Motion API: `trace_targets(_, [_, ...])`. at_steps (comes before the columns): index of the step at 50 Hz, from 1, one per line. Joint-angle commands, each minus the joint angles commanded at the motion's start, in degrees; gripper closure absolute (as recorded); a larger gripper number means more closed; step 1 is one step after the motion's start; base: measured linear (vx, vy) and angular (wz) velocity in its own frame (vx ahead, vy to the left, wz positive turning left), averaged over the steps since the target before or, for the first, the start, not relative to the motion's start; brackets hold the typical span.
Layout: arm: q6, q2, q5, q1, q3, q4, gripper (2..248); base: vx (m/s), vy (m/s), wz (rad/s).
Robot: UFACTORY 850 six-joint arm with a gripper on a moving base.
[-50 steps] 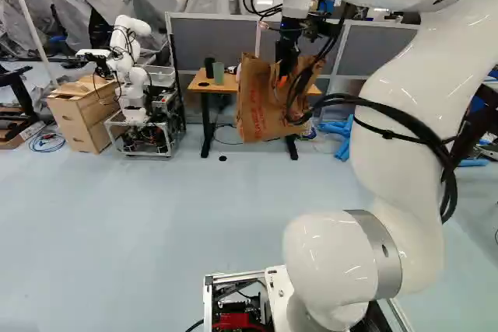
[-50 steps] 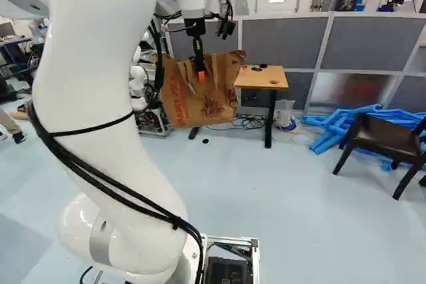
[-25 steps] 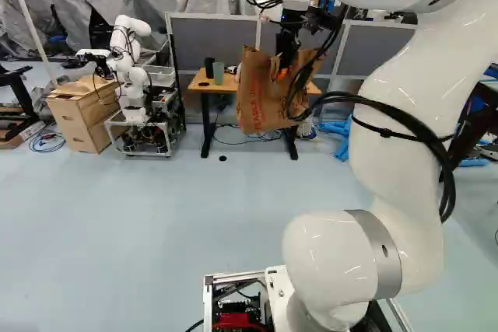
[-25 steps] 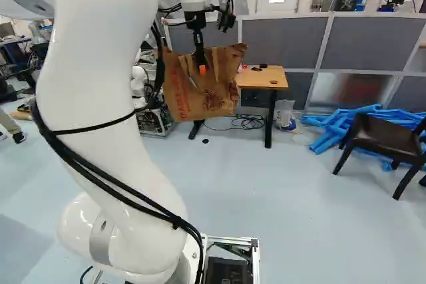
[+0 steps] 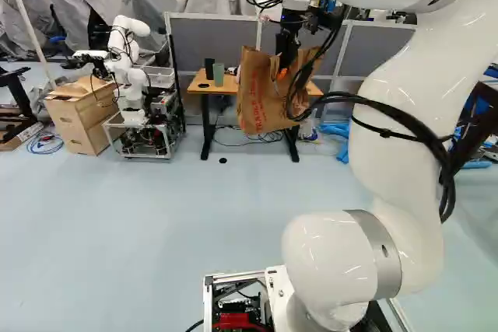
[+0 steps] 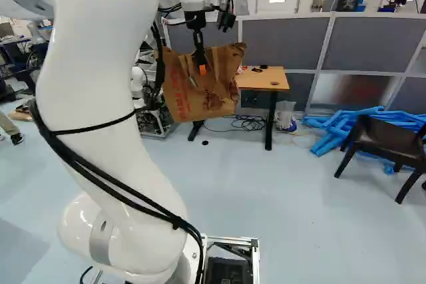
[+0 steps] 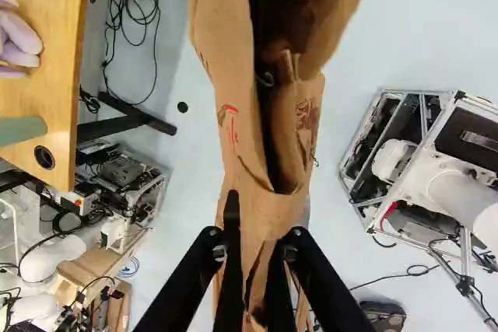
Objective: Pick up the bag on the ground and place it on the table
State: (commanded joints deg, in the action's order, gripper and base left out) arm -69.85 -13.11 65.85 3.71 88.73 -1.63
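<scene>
In the right base view my gripper points down at the top of the upright brown paper bag, which hangs clear of the floor. The left base view shows the gripper and bag in front of the wooden table, overlapping its right part. Seen from the wrist, the gripper is shut on the bag's upper edge, with crumpled paper between its fingers. The bag gapes open ahead of them, and the tabletop lies to one side, apart from it.
A black cup and a green cup stand on the table; purple objects lie there too. Another robot stands beside a wooden cabinet. Right of the table are blue pieces and a dark chair.
My arm has raised the bag slightly and carried it a little ahead, still gripped. The base has moved forward a little in the last half second.
</scene>
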Motion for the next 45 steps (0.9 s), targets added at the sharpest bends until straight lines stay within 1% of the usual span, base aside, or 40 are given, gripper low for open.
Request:
trace_targets(4, [0.0, 0.0, 0.0, 0.0, 0.0, 0.0, 229, 0.168, -0.053, -0.085])
trace_targets(14, [0.0, 0.0, 0.0, 0.0, 0.0, 0.0, 229, 0.168, -0.08, -0.237])
trace_targets(29, [0.0, 0.0, 0.0, 0.0, 0.0, 0.0, 229, 0.183, -0.089, -0.271])
trace_targets(45, [0.0, 0.0, 0.0, 0.0, 0.0, 0.0, 229, 0.231, -0.095, -0.293])
